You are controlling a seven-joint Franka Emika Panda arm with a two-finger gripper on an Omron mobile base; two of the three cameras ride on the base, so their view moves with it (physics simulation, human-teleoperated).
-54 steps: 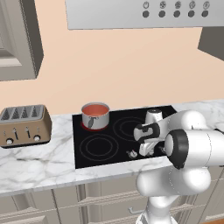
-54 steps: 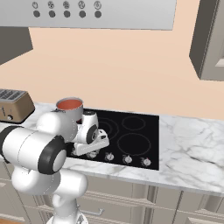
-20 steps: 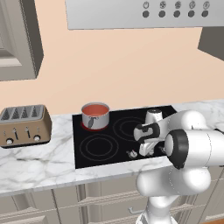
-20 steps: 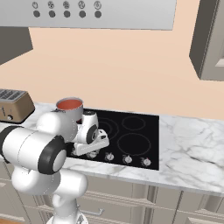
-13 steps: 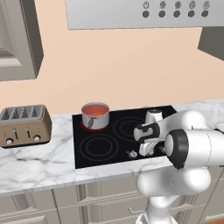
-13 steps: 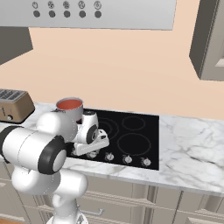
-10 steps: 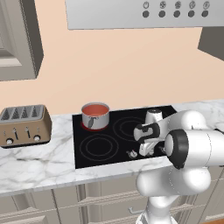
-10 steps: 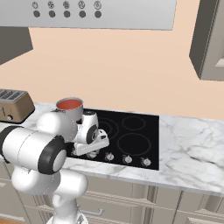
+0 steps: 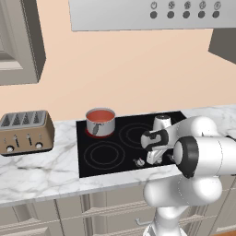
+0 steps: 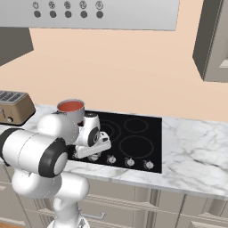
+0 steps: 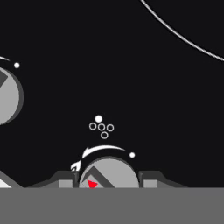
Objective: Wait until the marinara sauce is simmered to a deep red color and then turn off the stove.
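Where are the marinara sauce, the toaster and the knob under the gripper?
marinara sauce (image 9: 99,115), left base view, middle of the orange-red pool.
toaster (image 9: 25,132), left base view, its brown front face.
knob (image 11: 109,174), hand view, its grey round face.

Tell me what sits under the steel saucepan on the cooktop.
The saucepan stands on the black cooktop, over its back left burner; a red glowing ring shows around its base. The pan covers the burner's middle. Inside is orange-red marinara sauce.
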